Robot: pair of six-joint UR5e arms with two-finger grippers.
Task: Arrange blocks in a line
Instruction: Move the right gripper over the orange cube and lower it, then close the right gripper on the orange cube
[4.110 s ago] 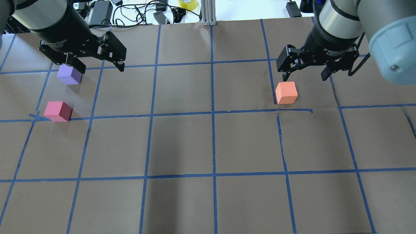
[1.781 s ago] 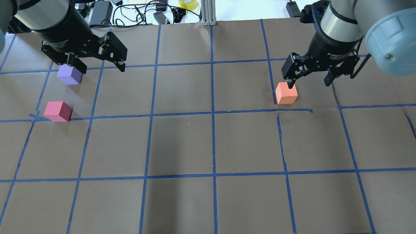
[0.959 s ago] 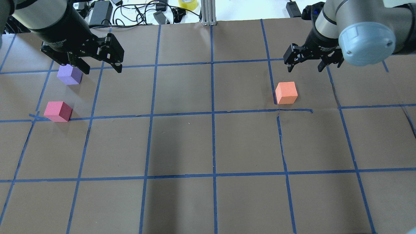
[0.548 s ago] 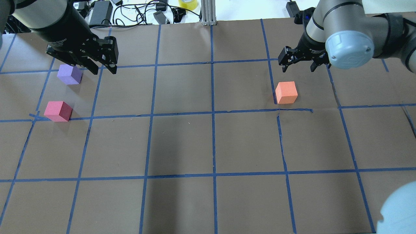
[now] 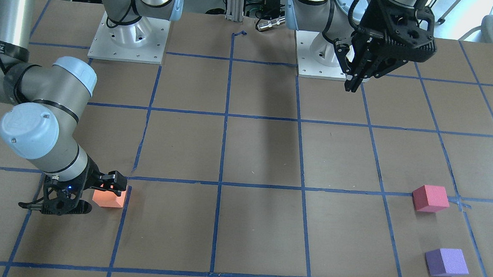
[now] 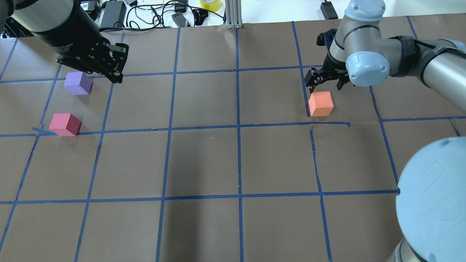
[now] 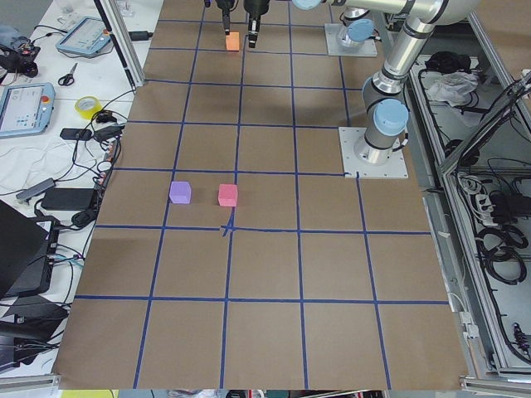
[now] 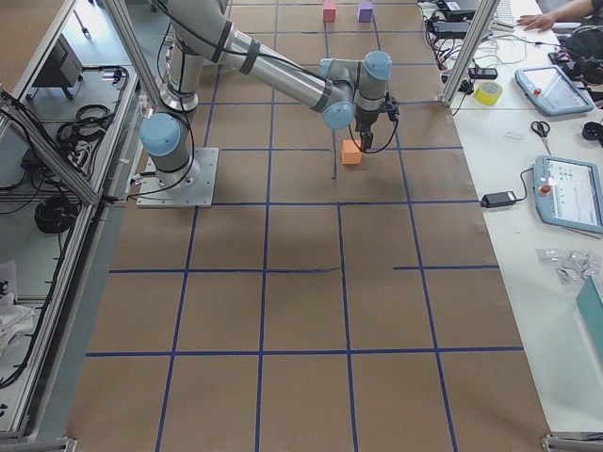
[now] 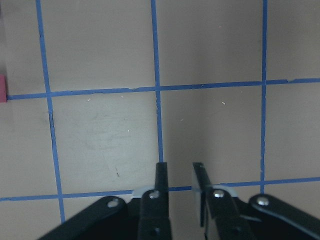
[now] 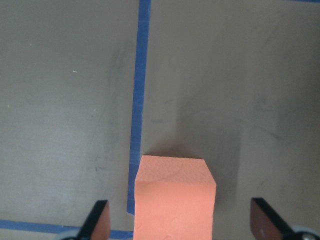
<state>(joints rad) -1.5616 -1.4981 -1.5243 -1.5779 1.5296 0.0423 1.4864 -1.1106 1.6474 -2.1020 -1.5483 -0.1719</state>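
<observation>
My right pincer (image 10: 181, 220) is spread and hovers above the orange foam cube (image 6: 320, 103), its pads clear of both flanks. The left pincer (image 9: 180, 175) is all but pressed together and empty. The purple cube (image 6: 78, 83) and red-pink cube (image 6: 64, 124) sit well apart from the orange one across the tabletop (image 6: 204, 160). The foam looks light and squashy, so I'd pinch 2 opposite flat faces gently.

Foam, paper, metal
The orange block (image 10: 172, 200) looked grainy matt foam; the table (image 6: 204, 163) wore dull brown paper with blue tape (image 6: 239, 160); the right arm (image 6: 444, 69) showed brushed metal and smooth plastic caps.
</observation>
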